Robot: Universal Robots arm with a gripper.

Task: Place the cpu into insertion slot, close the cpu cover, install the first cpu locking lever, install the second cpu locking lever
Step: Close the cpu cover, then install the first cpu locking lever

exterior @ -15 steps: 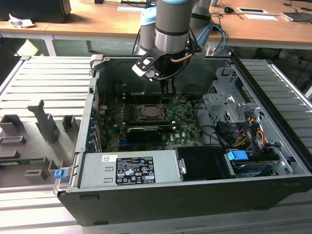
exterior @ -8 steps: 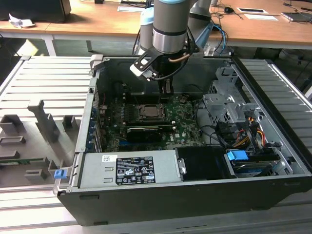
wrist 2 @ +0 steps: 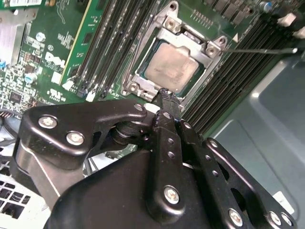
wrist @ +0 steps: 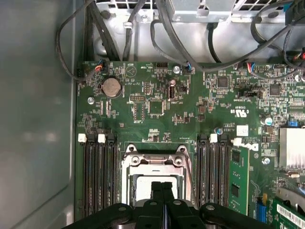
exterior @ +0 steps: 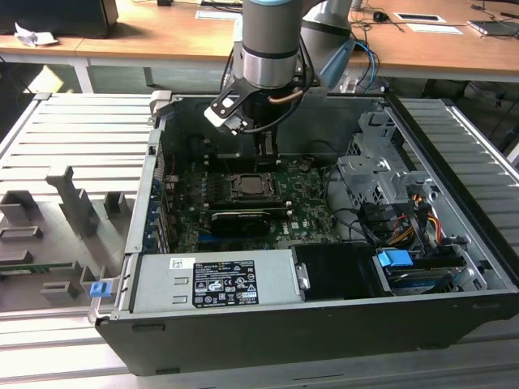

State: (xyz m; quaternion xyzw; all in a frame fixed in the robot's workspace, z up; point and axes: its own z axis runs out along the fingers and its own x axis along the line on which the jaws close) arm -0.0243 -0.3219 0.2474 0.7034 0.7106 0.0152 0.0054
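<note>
Two steps look done: cpu (wrist 2: 171, 67) seated in the insertion slot (wrist 2: 151, 53), cpu cover (wrist 2: 178, 37) down. One locking lever (wrist 2: 257, 49) juts unlatched, and the fingers (wrist 2: 167, 114) are pressed together, empty, at the cover's edge.

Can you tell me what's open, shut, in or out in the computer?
cpu: set in, flat.
cpu cover: down over the cpu.
locking lever: sticking out, not hooked down.
end effector: shut, tip near the cover's edge.
computer case: open.
</note>
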